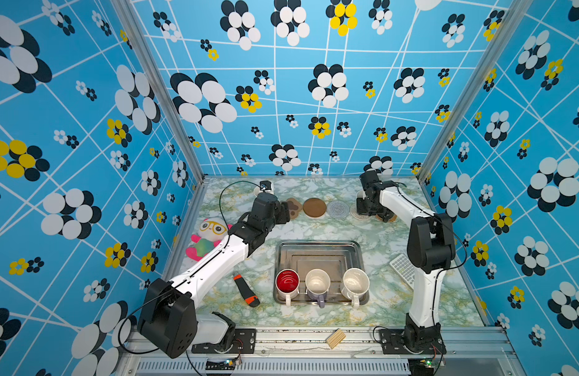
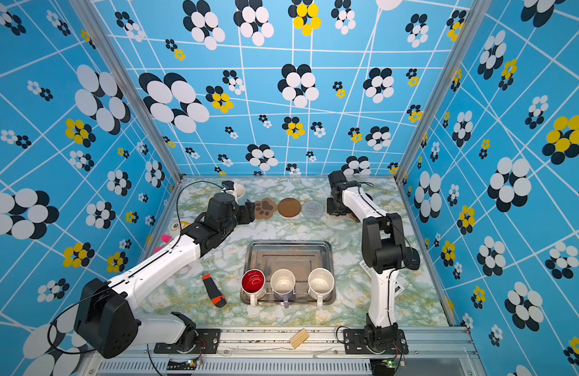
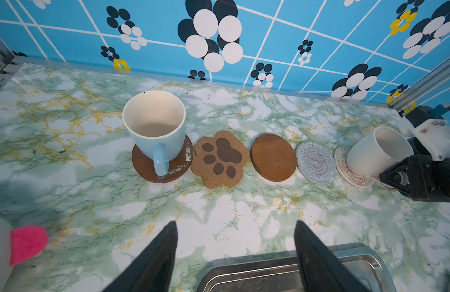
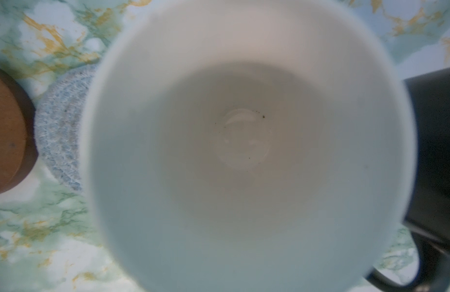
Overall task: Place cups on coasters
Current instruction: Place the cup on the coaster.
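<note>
**Step in hand:** seating the white mug (image 3: 375,151) on the whitish woven coaster (image 3: 348,169). This coaster lies beyond the steel tray (image 1: 317,247), past its far corner on the right arm's side.

**Right arm:** the right pincer (image 1: 368,208) is clenched on the mug's wall. The mug is upright at the coaster. Whether its base touches cannot be told.

**Recommended:** keep the mug upright, centre its base on the weave, and let go only once it stands flat.

**Hazards:** the black mug (image 4: 436,151) stands just beside, so clearance is tight. The soft coaster could also be dragged toward the grey woven coaster (image 3: 315,161).

**Left arm:** the left pincer (image 3: 235,225) is released and empty, hovering between the tray and the paw coaster (image 3: 220,159).

**Remaining stock:**
- The light blue mug (image 3: 155,124) sits on a brown disc (image 3: 145,169) beyond the tray's opposite far corner.
- Three mugs (image 1: 317,283) stand at the tray's near end.
</note>
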Controlling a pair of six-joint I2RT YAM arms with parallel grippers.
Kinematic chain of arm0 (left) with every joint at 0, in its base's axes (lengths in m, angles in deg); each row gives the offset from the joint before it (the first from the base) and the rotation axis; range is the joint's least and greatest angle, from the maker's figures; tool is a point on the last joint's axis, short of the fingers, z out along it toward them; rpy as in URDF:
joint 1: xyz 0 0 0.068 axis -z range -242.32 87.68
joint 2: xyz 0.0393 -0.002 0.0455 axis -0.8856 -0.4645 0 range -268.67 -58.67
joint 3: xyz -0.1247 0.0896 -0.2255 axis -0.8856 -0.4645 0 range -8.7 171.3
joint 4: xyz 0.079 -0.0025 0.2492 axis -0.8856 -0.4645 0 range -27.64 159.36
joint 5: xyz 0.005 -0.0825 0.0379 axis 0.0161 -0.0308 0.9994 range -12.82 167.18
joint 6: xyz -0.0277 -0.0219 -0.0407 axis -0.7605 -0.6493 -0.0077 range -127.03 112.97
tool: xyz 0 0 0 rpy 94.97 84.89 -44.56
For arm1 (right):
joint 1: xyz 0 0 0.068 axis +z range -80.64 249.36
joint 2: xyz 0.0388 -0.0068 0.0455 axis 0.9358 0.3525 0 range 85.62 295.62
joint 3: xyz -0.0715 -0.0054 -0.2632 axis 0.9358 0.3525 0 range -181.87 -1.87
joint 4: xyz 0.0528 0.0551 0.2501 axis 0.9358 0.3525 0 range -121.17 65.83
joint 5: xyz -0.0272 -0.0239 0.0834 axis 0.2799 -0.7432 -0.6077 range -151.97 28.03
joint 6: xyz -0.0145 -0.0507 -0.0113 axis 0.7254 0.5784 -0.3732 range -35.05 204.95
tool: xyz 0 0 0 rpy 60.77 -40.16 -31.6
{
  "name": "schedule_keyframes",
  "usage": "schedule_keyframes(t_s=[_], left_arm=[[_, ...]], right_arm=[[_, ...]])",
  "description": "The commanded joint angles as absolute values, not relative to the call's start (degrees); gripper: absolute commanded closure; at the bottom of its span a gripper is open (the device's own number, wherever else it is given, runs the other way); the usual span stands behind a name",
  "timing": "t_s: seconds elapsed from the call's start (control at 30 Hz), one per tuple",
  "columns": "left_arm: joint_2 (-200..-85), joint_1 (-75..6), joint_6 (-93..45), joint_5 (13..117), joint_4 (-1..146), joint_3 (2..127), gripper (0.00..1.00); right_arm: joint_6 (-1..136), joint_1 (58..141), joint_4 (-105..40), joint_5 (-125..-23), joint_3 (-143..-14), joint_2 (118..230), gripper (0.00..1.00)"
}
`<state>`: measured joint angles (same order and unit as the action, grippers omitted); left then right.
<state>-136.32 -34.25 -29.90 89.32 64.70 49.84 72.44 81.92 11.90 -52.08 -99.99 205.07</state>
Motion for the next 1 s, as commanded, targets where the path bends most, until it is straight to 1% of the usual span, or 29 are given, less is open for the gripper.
schedule_keyframes(t_s=[0.0,0.1,0.13,0.2,0.27,0.43,0.67,0.97], left_arm=[[-135.3,-34.9,-30.1,88.9,64.7,49.6,0.26],[-135.3,-34.8,-30.2,88.8,64.8,49.7,0.26],[-135.3,-34.9,-30.2,88.7,64.7,49.7,0.26],[-135.2,-34.9,-30.2,88.7,64.7,49.7,0.26],[-135.1,-34.9,-30.2,88.7,64.7,49.6,0.26],[-134.9,-34.9,-30.2,88.7,64.6,49.6,0.26],[-134.7,-34.9,-30.2,88.7,64.6,49.5,0.26],[-133.8,-34.9,-30.3,88.7,64.4,49.2,0.26]], right_arm=[[71.4,81.6,11.8,-52.3,-102.1,206.0,1.00],[71.1,81.6,11.9,-53.1,-102.1,206.0,1.00],[71.0,81.6,11.9,-53.3,-102.1,205.9,0.97],[70.9,81.6,11.9,-53.4,-102.1,205.8,0.95],[70.9,81.6,12.0,-53.4,-102.1,205.7,0.90],[70.9,81.6,12.1,-53.5,-102.0,205.1,0.85],[70.7,81.6,12.2,-53.9,-101.7,204.2,0.69],[69.8,81.5,12.2,-54.0,-100.3,201.9,0.53]])
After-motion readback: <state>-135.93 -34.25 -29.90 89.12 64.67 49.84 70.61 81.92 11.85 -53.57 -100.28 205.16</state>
